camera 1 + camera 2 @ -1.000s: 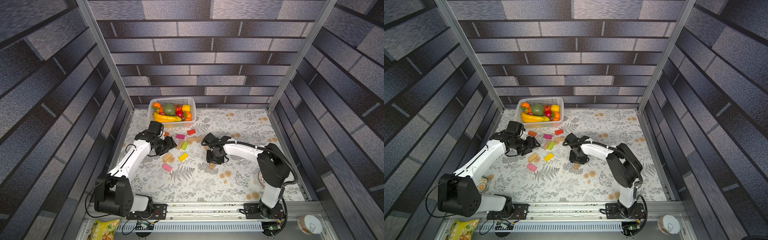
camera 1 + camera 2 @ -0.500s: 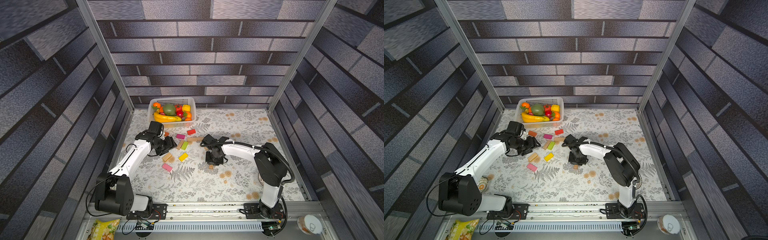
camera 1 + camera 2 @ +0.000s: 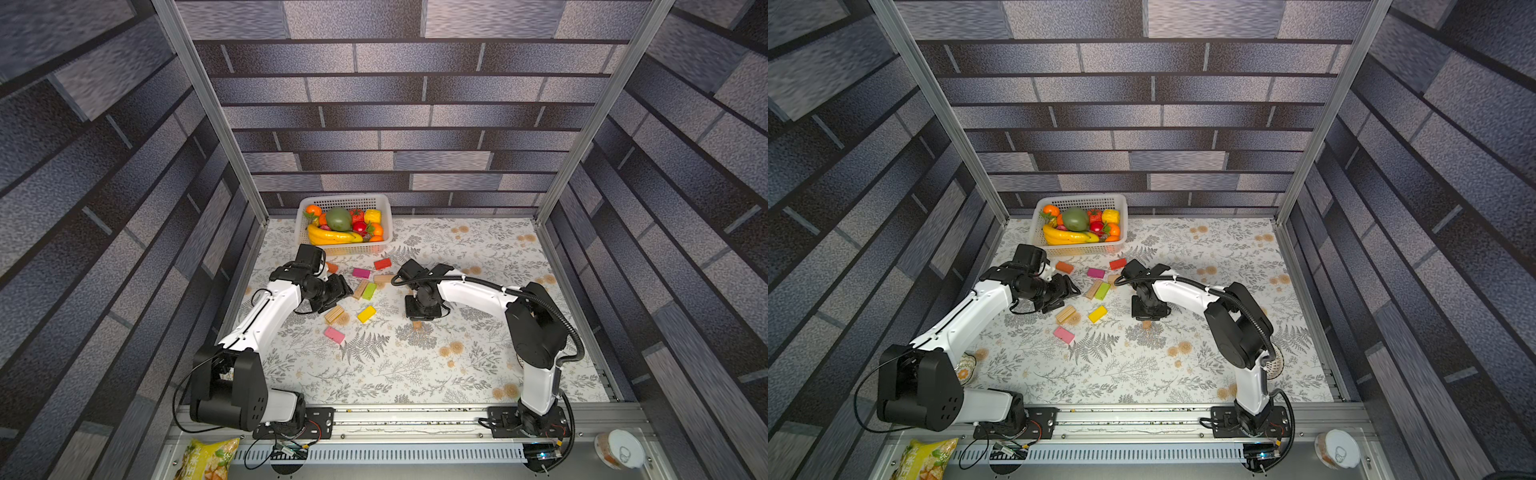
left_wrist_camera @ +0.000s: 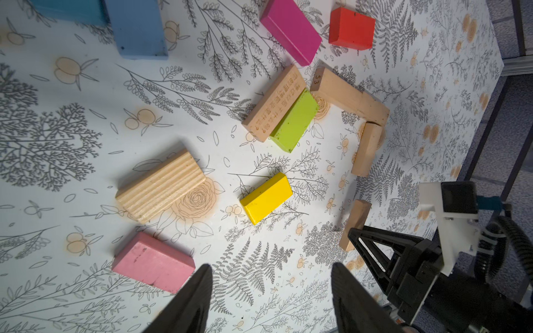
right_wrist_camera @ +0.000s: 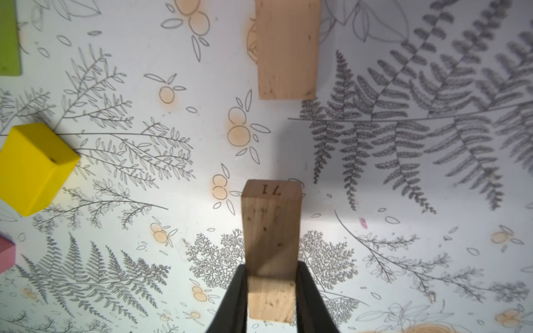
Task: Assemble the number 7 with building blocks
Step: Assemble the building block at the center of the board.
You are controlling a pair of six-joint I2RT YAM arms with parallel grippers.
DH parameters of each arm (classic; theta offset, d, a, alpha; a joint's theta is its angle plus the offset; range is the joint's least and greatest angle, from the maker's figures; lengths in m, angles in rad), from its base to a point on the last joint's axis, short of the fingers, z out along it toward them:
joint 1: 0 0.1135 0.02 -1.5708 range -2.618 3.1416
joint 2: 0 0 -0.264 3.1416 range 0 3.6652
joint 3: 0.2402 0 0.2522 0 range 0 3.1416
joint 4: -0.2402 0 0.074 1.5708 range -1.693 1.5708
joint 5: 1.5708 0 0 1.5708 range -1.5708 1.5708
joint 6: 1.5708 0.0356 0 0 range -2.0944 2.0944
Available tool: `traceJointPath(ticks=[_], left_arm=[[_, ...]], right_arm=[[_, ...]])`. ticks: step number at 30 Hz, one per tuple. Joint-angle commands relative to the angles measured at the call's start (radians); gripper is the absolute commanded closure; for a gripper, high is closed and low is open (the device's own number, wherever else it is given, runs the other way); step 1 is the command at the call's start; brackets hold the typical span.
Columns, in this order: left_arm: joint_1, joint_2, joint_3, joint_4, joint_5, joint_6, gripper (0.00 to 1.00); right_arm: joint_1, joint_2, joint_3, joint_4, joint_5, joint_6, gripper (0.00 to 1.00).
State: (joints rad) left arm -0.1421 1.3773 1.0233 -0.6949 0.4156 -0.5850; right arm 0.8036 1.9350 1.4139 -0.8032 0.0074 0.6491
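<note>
Building blocks [image 3: 368,291] lie scattered on the far left part of the worktop [image 3: 457,365], just in front of the fruit basket [image 3: 345,249] at its far edge. My right gripper [image 5: 271,276] is clenched on a plain tan block stamped 71 [image 5: 271,225], fingers [image 5: 238,299] pressed to its two long sides near one end. It sits toward the worktop's middle, and I cannot tell whether it rests on the worktop or is lifted. In line with it but apart lies a second tan block [image 5: 287,49], whose far end meets another tan block, itself end to end with the one marked 53 [image 4: 349,98], at a corner: the number 7 [image 4: 373,119] so far. My left gripper [image 4: 271,266] hangs released and empty on the left-edge side of the scatter, with the pink block [image 4: 153,266] and yellow block [image 4: 266,197] close by.
</note>
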Motion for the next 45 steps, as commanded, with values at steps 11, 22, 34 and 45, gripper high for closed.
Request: traceJointPath(ticks=[11, 22, 34, 45], left_arm=[[0.015, -0.012, -0.012, -0.022, 0.008, 0.007, 0.32], [0.017, -0.021, -0.047, 0.015, 0.01, -0.011, 0.31], [0.033, -0.041, -0.095, 0.041, 0.017, -0.024, 0.32], [0.045, -0.076, -0.12, 0.039, 0.019, -0.041, 0.31]], right_arm=[[-0.001, -0.009, -0.115, 0.123, 0.077, -0.033, 0.58], [0.0, -0.168, -0.365, 0.328, 0.008, -0.011, 0.57], [0.001, -0.133, -0.357, 0.35, -0.018, -0.057, 0.71], [-0.001, -0.126, -0.29, 0.329, -0.018, -0.047, 0.76]])
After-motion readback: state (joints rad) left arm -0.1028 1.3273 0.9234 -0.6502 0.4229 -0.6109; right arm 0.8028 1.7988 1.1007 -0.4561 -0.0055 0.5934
